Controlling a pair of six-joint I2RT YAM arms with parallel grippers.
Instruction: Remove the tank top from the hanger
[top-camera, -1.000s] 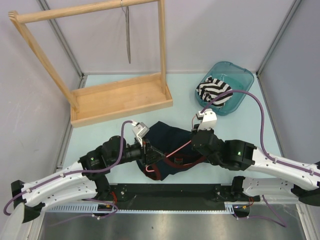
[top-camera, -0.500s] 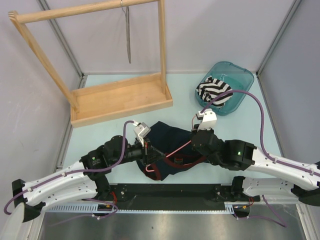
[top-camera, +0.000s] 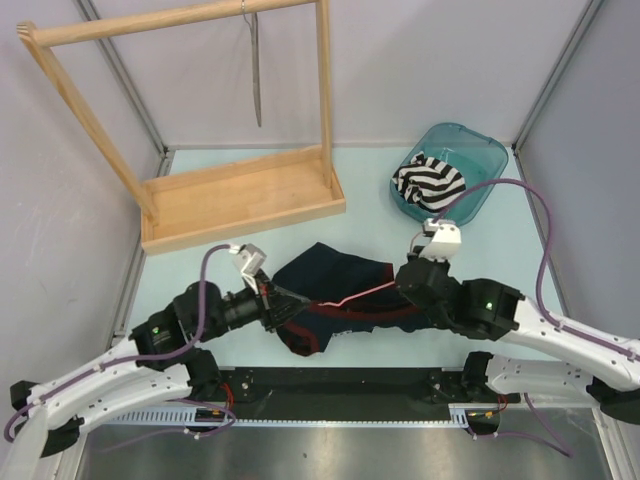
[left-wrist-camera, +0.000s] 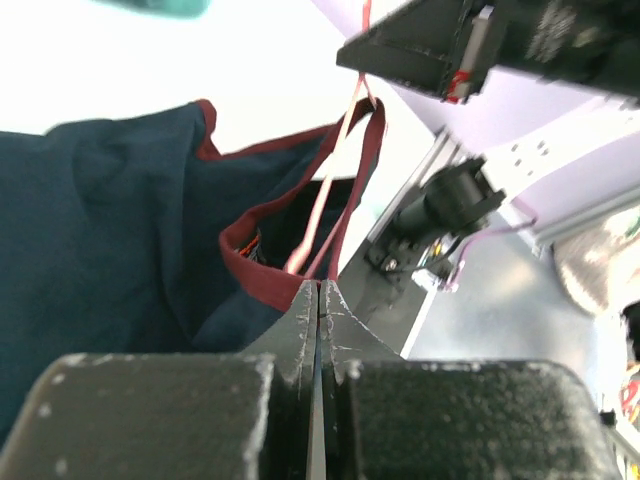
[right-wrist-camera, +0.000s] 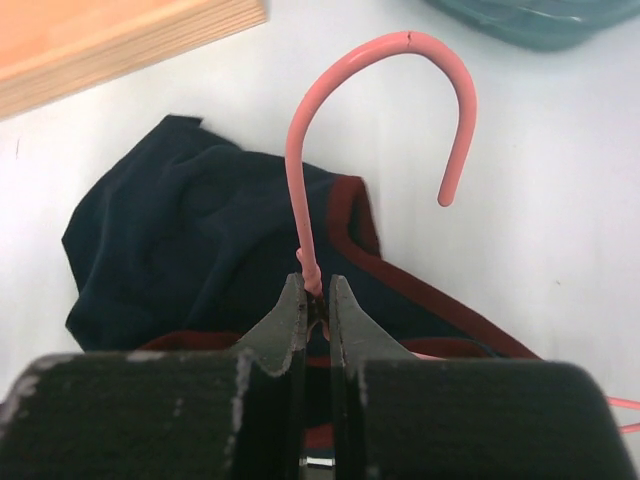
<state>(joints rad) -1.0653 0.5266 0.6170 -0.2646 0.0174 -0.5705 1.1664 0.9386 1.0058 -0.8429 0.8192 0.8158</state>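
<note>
Navy maroon-trimmed tank top (top-camera: 335, 275), pink hanger (right-wrist-camera: 292, 160), teal bin (top-camera: 478, 152)

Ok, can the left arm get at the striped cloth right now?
Probably not: the left gripper is shut on the tank top, and the right arm is close beside its way to the striped cloth.

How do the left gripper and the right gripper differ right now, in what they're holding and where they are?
The left gripper pinches the red-trimmed edge of the navy tank top, while the right gripper pinches the pink hanger just below its hook. Seen from above, the left gripper is at the tank top's left end and the right gripper at its right end. Both are shut on something.
</note>
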